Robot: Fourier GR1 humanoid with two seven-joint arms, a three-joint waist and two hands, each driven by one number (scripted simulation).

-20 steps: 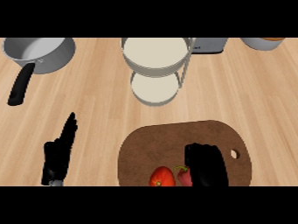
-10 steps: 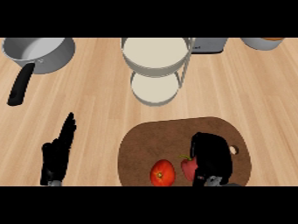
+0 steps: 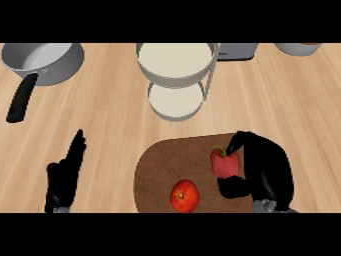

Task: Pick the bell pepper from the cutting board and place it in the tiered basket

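The worktop [image 3: 291,95] is seen from above. At 12 o'clock the basket [image 3: 177,65] stands, its two round tiers bare, with a pot [image 3: 40,62] at 10 o'clock. The board [image 3: 162,165] lies at 5 o'clock, just in front of the basket. The right hand [image 3: 265,170] is curled round the pepper [image 3: 225,164] at the board's right side, fingers arched over the top near the green stem, thumb below. The pepper is judged light, hollow, fairly stiff and smooth-skinned, so slipping is likely; it is best held across the body, not by the stem. The left hand [image 3: 64,175] rests at 8 o'clock, fingers straight. A tomato [image 3: 185,195] lies on the board near the pepper.
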